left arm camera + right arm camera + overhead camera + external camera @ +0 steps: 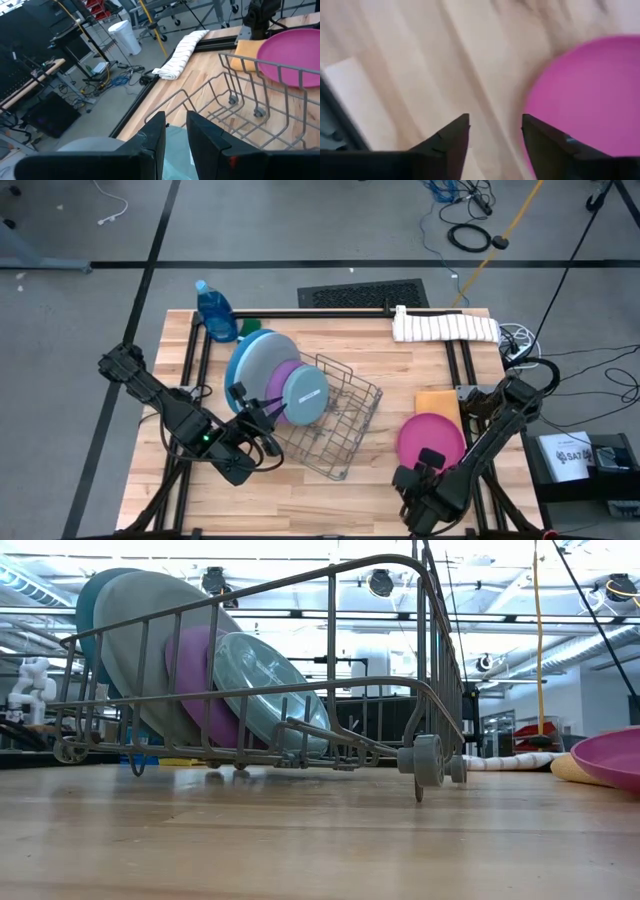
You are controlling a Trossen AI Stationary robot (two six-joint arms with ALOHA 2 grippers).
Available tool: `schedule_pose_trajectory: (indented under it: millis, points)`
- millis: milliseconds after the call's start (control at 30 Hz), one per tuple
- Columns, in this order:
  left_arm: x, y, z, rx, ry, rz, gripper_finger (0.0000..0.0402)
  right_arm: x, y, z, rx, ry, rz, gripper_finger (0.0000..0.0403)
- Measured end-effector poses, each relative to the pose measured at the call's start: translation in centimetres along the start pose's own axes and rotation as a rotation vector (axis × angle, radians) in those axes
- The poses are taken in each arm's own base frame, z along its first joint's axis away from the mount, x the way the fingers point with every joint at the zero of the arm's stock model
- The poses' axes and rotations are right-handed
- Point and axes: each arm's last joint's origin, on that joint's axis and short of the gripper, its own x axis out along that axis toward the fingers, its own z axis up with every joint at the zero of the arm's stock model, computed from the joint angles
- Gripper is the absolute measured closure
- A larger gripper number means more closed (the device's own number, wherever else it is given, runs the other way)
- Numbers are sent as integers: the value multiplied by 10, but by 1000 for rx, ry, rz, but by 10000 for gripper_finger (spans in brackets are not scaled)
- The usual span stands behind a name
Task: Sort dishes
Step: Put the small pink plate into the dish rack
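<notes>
A wire rack [340, 420] holds several plates on edge: a teal one [250, 338] and a large grey one [255, 360] at the far left, then a purple one [285, 380] and a pale blue one [305, 395]. They lean the same way in the low view, with the pale blue plate [265, 680] in front. My left gripper [268, 412] is at the pale blue plate's near-left rim and shut on it. A pink plate [432, 438] lies on the table to the right. My right gripper [428, 468] is open over the table at its near edge. My left gripper pinches the pale blue plate's rim [176, 150] between its two fingers [155, 137], one on each face. It comes level from the table's near-left side. The plate stands on edge in the rack, leaning against the purple plate.
A blue bottle [215, 310] stands at the far left corner. A rolled white towel [445, 327] lies at the far right. An orange sponge [437, 402] sits just beyond the pink plate. Bare wood lies along the near edge [330, 500].
</notes>
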Motion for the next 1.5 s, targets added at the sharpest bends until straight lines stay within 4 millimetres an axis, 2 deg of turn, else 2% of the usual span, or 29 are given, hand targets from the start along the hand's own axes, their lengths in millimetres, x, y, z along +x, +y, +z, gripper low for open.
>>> schedule_pose_trajectory:
  millis: [100, 267, 367, 567, 933, 1067, 1167, 1267, 1500]
  points:
    - [0, 0, 0, 3, 1, 0, 320, 2, 3, -3, -49, 9, 14, 198]
    - [0, -1, -2, 12, 3, 1, 320, 17, -3, -11, -61, 100, -179, 167]
    - [2, -1, -5, 31, 9, 4, 320, 28, -2, -13, -85, 127, -241, 168]
    - [3, -1, -5, 20, 10, 10, 320, 44, 4, -19, -136, 172, -178, 176]
    - [3, -1, -5, 25, 10, 9, 320, 61, -12, -57, -186, 315, -273, 177]
    - [3, -1, -5, 24, 10, 9, 320, 69, -24, -65, -188, 338, -349, 181]
    - [3, -1, -5, 23, 10, 9, 320, 75, -30, -66, -166, 341, -376, 201]
    - [3, -1, -5, 24, 10, 9, 320, 77, -30, -65, -169, 323, -369, 238]
    - [4, 0, -5, 23, 12, 11, 320, 79, -31, -63, -140, 271, -382, 367]
